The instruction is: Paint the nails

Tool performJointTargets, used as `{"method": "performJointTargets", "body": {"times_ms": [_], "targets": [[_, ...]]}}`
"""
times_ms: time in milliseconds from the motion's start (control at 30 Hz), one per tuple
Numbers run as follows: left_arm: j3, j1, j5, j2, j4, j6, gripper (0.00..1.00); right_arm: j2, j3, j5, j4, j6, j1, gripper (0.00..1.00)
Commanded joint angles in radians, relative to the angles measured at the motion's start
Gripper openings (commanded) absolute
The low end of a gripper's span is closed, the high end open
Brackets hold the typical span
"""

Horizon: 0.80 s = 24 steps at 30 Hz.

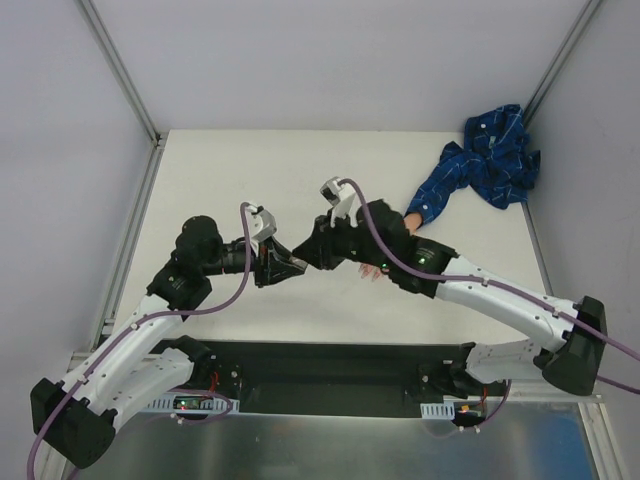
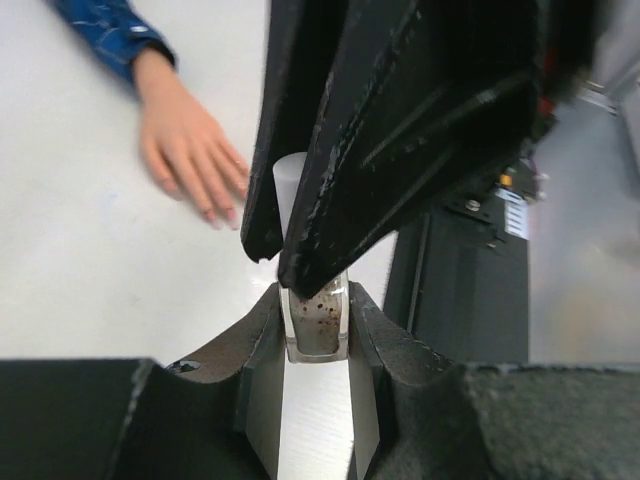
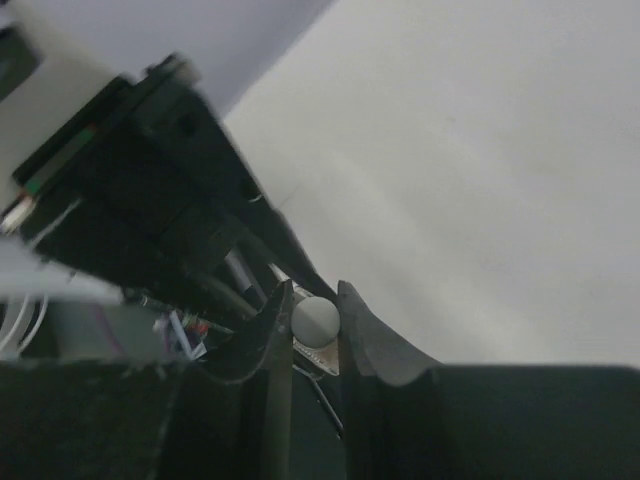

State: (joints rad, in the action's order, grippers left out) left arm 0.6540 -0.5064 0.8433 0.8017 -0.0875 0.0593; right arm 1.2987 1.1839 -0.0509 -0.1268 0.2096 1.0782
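Observation:
My left gripper (image 1: 288, 268) (image 2: 315, 302) is shut on a small clear polish bottle (image 2: 316, 322) with brownish specks, held on its side above the table. My right gripper (image 1: 307, 254) (image 3: 315, 300) is shut on the bottle's white cap (image 3: 316, 318) (image 2: 289, 186); its black fingers (image 2: 400, 130) come down over the bottle in the left wrist view. The flesh-coloured mannequin hand (image 2: 185, 140) lies flat on the table, its pinkish nails (image 2: 231, 213) pointing towards the bottle. In the top view the hand (image 1: 411, 220) is mostly hidden under my right arm.
The blue patterned sleeve (image 1: 480, 160) (image 2: 105, 25) trails to the back right corner of the white table (image 1: 220, 170). Grey walls stand on three sides. The black base plate (image 1: 330, 365) runs along the near edge.

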Motion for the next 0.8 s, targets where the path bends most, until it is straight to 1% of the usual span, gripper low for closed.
{"method": "performJointTargets", "body": {"times_ms": [0, 67, 100, 300, 333, 367, 400, 433, 467, 500, 567, 600, 633, 667, 700, 767], "targets": [[0.026, -0.014, 0.384, -0.033, -0.193, 0.045, 0.00, -0.026, -0.174, 0.844, 0.421, -0.245, -0.203, 0.00], [0.019, -0.014, 0.381, -0.029, -0.207, 0.059, 0.00, 0.023, -0.135, 0.923, 0.386, -0.214, -0.236, 0.00], [0.019, -0.014, 0.373, -0.024, -0.205, 0.060, 0.00, 0.049, -0.121, 0.933, 0.388, -0.182, -0.247, 0.00], [0.026, -0.014, 0.306, -0.010, -0.159, 0.028, 0.00, 0.001, -0.147, 0.849, 0.414, -0.145, -0.230, 0.01], [0.026, -0.014, 0.295, -0.012, -0.156, 0.025, 0.00, -0.010, -0.151, 0.788, 0.406, -0.136, -0.228, 0.00], [0.024, -0.014, 0.277, -0.012, -0.144, 0.016, 0.00, -0.022, -0.149, 0.740, 0.389, -0.110, -0.228, 0.07], [0.024, -0.014, 0.252, -0.010, -0.133, 0.007, 0.00, -0.042, -0.141, 0.687, 0.315, -0.104, -0.227, 0.14], [0.025, -0.014, 0.241, -0.009, -0.127, 0.001, 0.00, -0.052, -0.130, 0.601, 0.271, -0.101, -0.222, 0.22], [0.029, -0.014, 0.231, -0.007, -0.117, -0.004, 0.00, -0.062, -0.103, 0.536, 0.219, -0.098, -0.213, 0.34], [0.030, -0.014, 0.223, -0.006, -0.113, -0.004, 0.00, -0.087, -0.095, 0.388, 0.132, -0.085, -0.186, 0.40], [0.033, -0.014, 0.191, -0.002, -0.098, -0.010, 0.00, -0.104, -0.066, 0.304, 0.070, -0.072, -0.135, 0.50], [0.035, -0.014, 0.185, -0.002, -0.094, -0.015, 0.00, -0.113, -0.049, 0.225, 0.015, -0.055, -0.114, 0.51], [0.035, -0.014, 0.171, -0.002, -0.090, -0.015, 0.00, -0.114, -0.032, 0.179, -0.012, -0.049, -0.094, 0.53], [0.036, -0.014, 0.166, -0.002, -0.089, -0.016, 0.00, -0.113, -0.014, 0.122, -0.046, -0.041, -0.045, 0.56], [0.036, -0.014, 0.162, -0.002, -0.086, -0.016, 0.00, -0.098, 0.053, -0.014, -0.138, -0.032, -0.022, 0.58], [0.036, -0.014, 0.149, -0.002, -0.083, -0.018, 0.00, -0.063, 0.120, -0.146, -0.271, 0.028, 0.037, 0.62]]}}
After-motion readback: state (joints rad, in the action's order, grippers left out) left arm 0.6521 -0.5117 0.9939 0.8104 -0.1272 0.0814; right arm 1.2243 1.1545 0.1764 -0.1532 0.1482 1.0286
